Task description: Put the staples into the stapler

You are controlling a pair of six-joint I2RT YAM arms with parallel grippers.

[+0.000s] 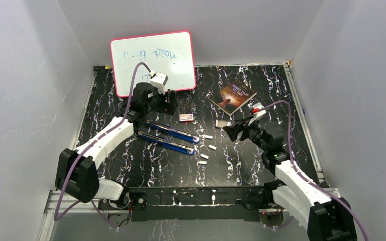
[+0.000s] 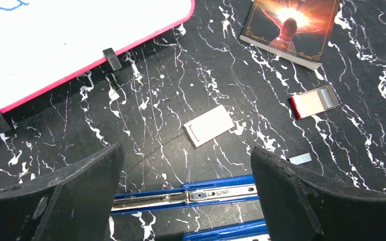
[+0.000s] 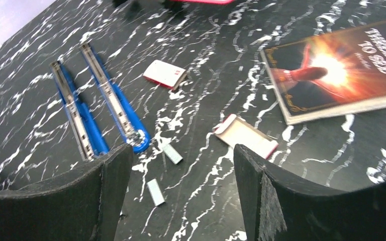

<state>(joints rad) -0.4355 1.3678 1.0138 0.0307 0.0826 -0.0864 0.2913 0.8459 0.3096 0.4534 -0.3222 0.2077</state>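
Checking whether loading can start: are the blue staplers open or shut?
Open. The two blue staplers lie opened out flat, metal rails facing up.

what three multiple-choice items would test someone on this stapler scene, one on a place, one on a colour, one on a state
1. Where is the book?
a) far side, right of centre
b) near edge, left
c) dead centre

2. What colour are the staplers?
a) red
b) blue
c) green

3. How are the staplers lying?
a) shut
b) opened out flat
c) lifted by a gripper

Answers:
1 a: the top view shows it far back and right of the middle.
2 b: both staplers are blue.
3 b: the two staplers lie opened flat with the metal rails showing.
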